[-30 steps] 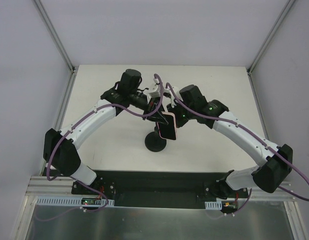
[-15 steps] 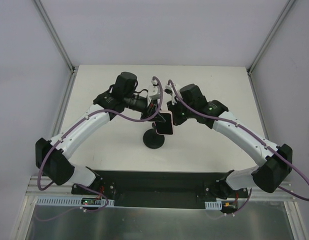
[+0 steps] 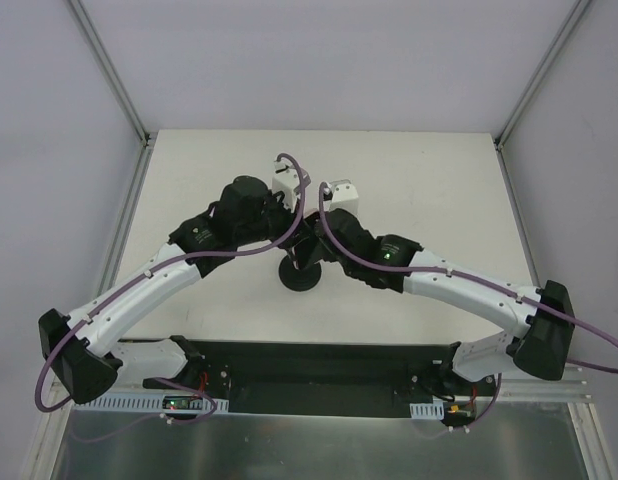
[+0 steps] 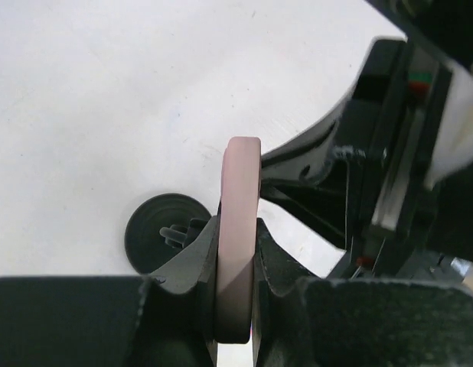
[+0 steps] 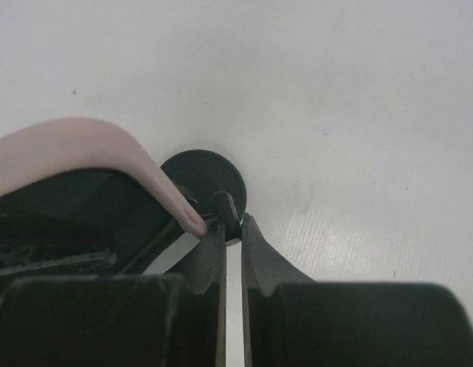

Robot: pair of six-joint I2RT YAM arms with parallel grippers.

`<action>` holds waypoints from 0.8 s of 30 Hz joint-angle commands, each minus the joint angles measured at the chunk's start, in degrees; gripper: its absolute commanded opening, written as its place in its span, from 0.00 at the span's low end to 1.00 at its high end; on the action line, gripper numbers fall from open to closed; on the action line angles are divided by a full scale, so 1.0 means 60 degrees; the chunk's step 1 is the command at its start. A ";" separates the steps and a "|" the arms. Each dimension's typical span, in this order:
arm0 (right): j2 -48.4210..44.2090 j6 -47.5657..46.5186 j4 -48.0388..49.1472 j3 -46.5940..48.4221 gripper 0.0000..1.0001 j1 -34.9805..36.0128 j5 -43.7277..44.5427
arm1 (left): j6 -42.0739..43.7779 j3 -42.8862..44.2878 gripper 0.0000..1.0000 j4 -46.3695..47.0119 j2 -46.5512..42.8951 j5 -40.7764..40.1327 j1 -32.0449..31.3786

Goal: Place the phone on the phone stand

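I've got the phone (image 4: 242,176) clamped edge-on in the left gripper (image 4: 236,233), phone stand (image 4: 156,233) base at its 9 o'clock; right gripper (image 5: 230,229) nearly closed at the post, grip unclear — a misaligned lowering could tip the stand.

The matte white counter (image 3: 429,180) carries the phone stand (image 3: 301,278), whose round black disc base sits flat on it near the middle, with bare white surface showing all around the disc.

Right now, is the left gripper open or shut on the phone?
Shut on the phone: in the left wrist view, the left gripper's fingers press its two faces.
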 commanded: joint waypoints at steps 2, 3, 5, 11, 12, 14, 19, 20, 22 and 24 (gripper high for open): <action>-0.0511 0.2228 -0.1009 0.0864 0.00 0.1350 0.3111 | -0.1026 -0.0288 0.00 -0.0946 0.1291 -0.8006 0.0592; -0.0496 0.2287 -0.0967 0.0923 0.00 0.1570 0.3330 | -0.1158 -0.0303 0.00 -0.0859 0.1336 -0.7794 0.0606; -0.0394 0.2330 -0.0776 0.1069 0.01 0.2229 0.3858 | -0.1189 -0.0537 0.00 -0.0331 0.1438 -0.7675 0.0548; 0.0207 0.3427 -0.1827 0.2079 0.00 0.3782 0.5279 | -0.1277 -0.0668 0.00 0.0281 0.1791 -0.8379 0.0050; 0.0251 0.3676 -0.1860 0.2153 0.00 0.3929 0.5338 | -0.1378 -0.0742 0.00 0.0386 0.1718 -0.8102 0.0035; 0.0426 0.4188 -0.2546 0.2387 0.00 0.4062 0.5251 | -0.1351 -0.0961 0.00 0.0678 0.1498 -0.7749 0.0021; 0.0383 0.4835 -0.3175 0.2548 0.00 0.4383 0.5746 | -0.1291 -0.1372 0.00 0.1310 0.1131 -0.6925 -0.0038; 0.0441 0.4880 -0.3396 0.2709 0.00 0.4428 0.5909 | -0.1263 -0.1401 0.00 0.1354 0.1160 -0.7043 -0.0241; 0.0748 0.4996 -0.4024 0.3295 0.00 0.4516 0.6201 | -0.1073 -0.1562 0.00 0.1645 0.1234 -0.7205 -0.0447; 0.1041 0.4836 -0.4261 0.3675 0.00 0.4691 0.6480 | -0.0868 -0.1897 0.00 0.2012 0.1190 -0.6842 -0.0565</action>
